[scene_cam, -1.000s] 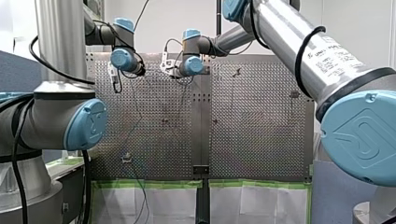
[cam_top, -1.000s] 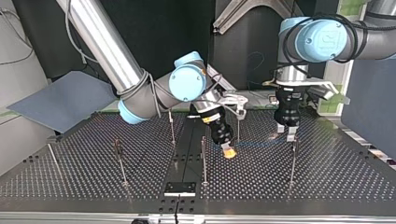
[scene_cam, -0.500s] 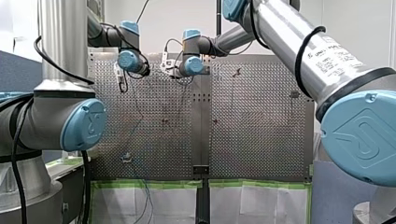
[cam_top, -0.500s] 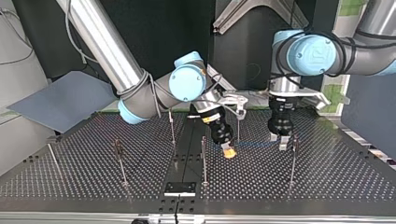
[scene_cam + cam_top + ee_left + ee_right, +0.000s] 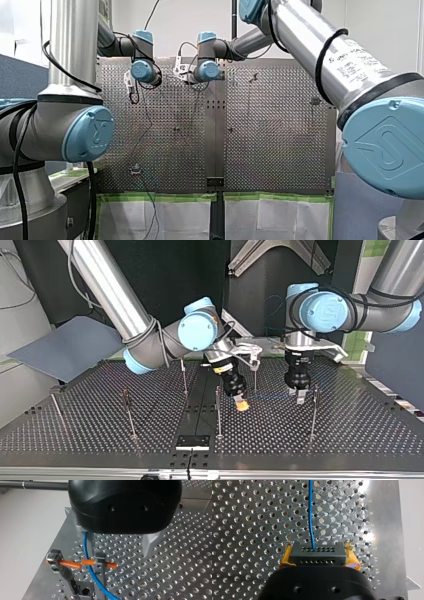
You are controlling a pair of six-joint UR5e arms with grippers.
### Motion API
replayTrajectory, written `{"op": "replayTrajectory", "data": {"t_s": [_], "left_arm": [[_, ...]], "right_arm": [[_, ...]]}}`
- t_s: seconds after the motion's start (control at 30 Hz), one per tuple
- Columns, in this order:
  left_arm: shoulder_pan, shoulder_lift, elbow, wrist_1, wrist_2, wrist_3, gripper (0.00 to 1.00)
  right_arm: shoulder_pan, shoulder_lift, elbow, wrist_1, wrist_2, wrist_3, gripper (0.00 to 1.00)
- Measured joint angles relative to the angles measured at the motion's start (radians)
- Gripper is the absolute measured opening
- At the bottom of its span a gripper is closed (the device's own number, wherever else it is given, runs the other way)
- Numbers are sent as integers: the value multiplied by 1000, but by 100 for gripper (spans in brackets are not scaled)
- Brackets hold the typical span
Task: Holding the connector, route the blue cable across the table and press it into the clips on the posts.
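Yellow pads of the right gripper (image 5: 319,555) pinch the black connector (image 5: 316,559) from both sides, as you can see; the blue cable (image 5: 311,517) leaves it straight ahead. In the top view the left gripper (image 5: 299,396) hangs at three o'clock of the right one, just beside a post (image 5: 313,415); its metal fingers (image 5: 148,545) stand apart; the cable drops beside one finger and crosses an orange bar (image 5: 71,564).
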Motion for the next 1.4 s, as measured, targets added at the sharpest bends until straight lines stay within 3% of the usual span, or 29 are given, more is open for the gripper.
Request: {"op": "replayTrajectory", "data": {"t_s": [0.07,0.1,0.17,0.2,0.23,0.27,0.6,0.93,1.1,1.4], "left_arm": [[-1,0,0,-1,-2,-1,48],[-1,0,0,-2,-2,-2,48],[-1,0,0,-3,-3,-2,26],[-1,0,0,-4,-4,-3,26],[-2,0,0,-5,-4,-3,16],[-2,0,0,-6,-5,-3,0],[-3,0,-1,-23,-13,-2,0],[-18,0,-34,-54,-83,15,0],[-32,1,-67,-36,-114,17,0],[-56,0,-149,38,-125,0,0]], "right_arm": [[-2,0,0,2,0,0,0],[-2,0,1,4,0,0,0],[-3,0,1,6,0,0,0],[-3,0,1,6,0,-1,0],[-3,0,1,7,0,-1,0],[-3,0,1,7,0,-1,0],[-4,0,1,14,-1,-3,0],[5,0,6,26,-1,1,0],[5,0,29,29,0,0,0],[3,0,98,32,0,2,0]]}}
